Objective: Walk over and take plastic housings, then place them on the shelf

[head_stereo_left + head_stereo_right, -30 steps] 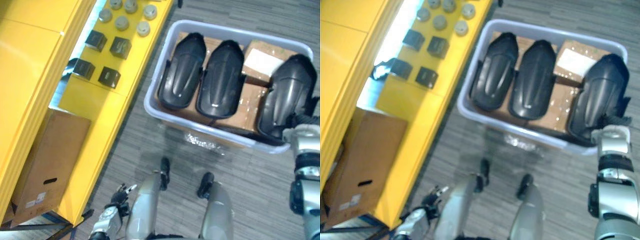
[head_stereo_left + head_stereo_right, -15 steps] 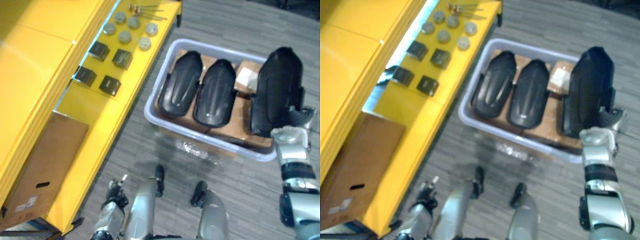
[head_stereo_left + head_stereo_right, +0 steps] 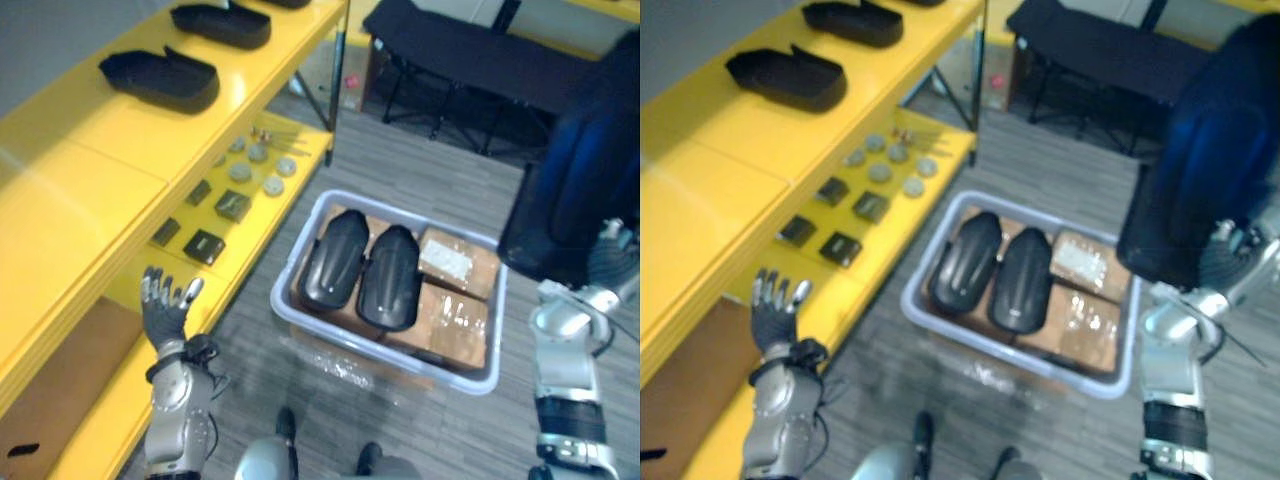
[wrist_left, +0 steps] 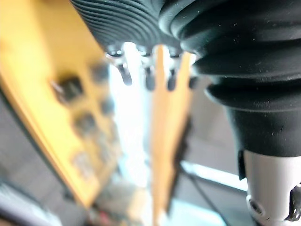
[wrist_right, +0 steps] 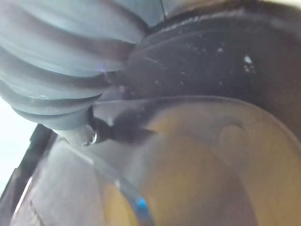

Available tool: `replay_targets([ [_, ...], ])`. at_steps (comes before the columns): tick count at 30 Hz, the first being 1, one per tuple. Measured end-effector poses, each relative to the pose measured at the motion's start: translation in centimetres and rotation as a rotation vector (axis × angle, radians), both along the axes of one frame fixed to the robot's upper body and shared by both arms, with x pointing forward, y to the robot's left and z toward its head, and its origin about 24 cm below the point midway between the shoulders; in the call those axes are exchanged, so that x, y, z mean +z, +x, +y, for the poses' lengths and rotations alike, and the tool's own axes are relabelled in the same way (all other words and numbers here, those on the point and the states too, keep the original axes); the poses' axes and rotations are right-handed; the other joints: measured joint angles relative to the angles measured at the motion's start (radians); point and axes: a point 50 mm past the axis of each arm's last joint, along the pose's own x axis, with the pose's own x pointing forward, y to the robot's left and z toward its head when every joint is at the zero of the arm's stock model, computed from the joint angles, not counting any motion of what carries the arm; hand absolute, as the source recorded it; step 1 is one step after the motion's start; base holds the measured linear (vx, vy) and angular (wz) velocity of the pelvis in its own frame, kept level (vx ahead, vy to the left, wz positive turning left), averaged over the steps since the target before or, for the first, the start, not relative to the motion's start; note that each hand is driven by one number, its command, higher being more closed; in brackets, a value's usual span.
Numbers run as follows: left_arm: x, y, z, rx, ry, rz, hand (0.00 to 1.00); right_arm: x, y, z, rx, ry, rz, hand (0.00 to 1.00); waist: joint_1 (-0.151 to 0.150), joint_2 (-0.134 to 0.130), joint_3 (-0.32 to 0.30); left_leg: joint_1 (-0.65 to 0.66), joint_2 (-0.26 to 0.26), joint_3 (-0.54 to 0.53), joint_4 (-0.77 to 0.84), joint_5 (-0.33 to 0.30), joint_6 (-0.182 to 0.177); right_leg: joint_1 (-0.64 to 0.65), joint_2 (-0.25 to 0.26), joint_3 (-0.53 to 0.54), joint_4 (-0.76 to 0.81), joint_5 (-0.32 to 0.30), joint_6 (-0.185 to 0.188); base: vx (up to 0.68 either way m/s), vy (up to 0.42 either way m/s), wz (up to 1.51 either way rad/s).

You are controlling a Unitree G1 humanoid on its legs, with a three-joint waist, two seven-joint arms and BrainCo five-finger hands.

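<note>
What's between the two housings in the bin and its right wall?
A cardboard box and a second box nearer the robot fill the bin beside the housings, plain in both eye views.

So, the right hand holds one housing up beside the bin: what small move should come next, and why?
Probably carry it left toward the yellow shelf. The right hand grips the black housing clear of the bin, and the shelf's top has bare space near the two housings lying there.

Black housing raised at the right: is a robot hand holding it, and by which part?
Yes. The right robot hand grips the black housing at its lower edge; the left robot hand is open and empty.
</note>
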Motion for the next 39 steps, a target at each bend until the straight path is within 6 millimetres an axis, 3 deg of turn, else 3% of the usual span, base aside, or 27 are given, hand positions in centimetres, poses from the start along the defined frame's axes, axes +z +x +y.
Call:
replay_targets([
  [8, 1.8, 2.2, -6.6, -0.452, -0.136, -0.077, 0.00, 1.2, 1.7, 6.9, 0.366, -0.194, -0.038, 1.00, 0.001, 0.015, -0.031, 0.065, 0.001, 0.050, -0.029, 0.000, 0.000, 0.028, -0.002, 0.031, -0.009, 0.026, 0.004, 0.00, 0.044, -0.18],
  [12, 1.8, 2.2, -8.5, -0.612, -0.234, -0.070, 0.00, 0.9, 1.8, 9.4, 0.492, -0.229, -0.038, 1.00, -0.006, 0.027, -0.059, 0.067, -0.003, 0.051, -0.048, 0.015, 0.000, 0.025, -0.002, 0.037, -0.020, 0.028, 0.000, -0.04, 0.021, -0.03],
  [23, 1.6, 2.0, -11.0, -0.775, -0.220, -0.027, 0.00, -0.4, 1.4, 13.8, 0.663, -0.210, -0.037, 1.00, -0.014, 0.044, -0.071, 0.081, -0.020, 0.076, -0.156, 0.080, 0.012, -0.006, -0.001, 0.055, -0.051, 0.034, 0.000, -0.08, 0.020, -0.07],
  [27, 1.6, 2.0, -11.6, -0.769, -0.179, -0.015, 0.00, -0.8, 1.1, 14.2, 0.687, -0.199, -0.034, 1.00, -0.030, 0.060, -0.081, 0.081, -0.028, 0.077, -0.158, 0.089, 0.024, -0.007, -0.005, 0.055, -0.052, 0.039, 0.006, -0.03, 0.039, 0.01],
  [39, 1.5, 2.5, -11.4, -0.639, -0.121, -0.004, 0.00, -5.2, -0.4, 16.4, 0.807, -0.093, 0.143, 1.00, -0.035, 0.061, -0.090, 0.067, -0.028, 0.076, -0.157, 0.109, 0.024, -0.012, -0.001, 0.053, -0.070, 0.055, 0.007, 0.00, 0.003, 0.01],
])
